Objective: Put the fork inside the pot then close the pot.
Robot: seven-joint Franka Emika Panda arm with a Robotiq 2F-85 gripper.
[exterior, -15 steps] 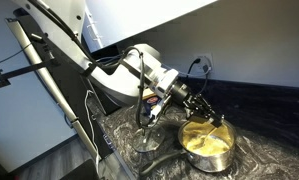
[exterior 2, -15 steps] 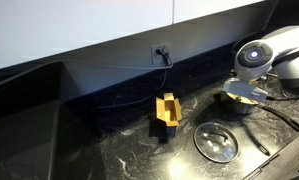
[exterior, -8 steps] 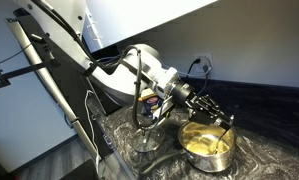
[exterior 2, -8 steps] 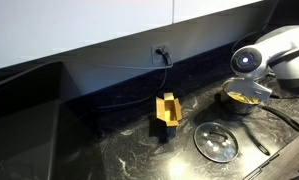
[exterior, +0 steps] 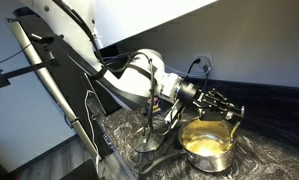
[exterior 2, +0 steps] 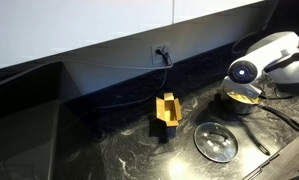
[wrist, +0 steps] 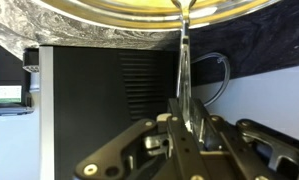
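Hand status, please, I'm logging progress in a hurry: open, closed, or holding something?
Hand: closed on the fork, which points toward the pot.

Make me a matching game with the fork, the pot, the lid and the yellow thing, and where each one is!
Things: 1 fork, 2 pot, 3 lid, 4 yellow box.
Places: A lying flat beside the pot; B in front of the wall socket; C pinched in the gripper; D open, pale yellow inside.
Pairs: 1-C, 2-D, 3-A, 4-B.

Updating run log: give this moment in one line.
gripper: shut on slim silver fork; shiny steel pot: uncovered; round glass lid: on counter
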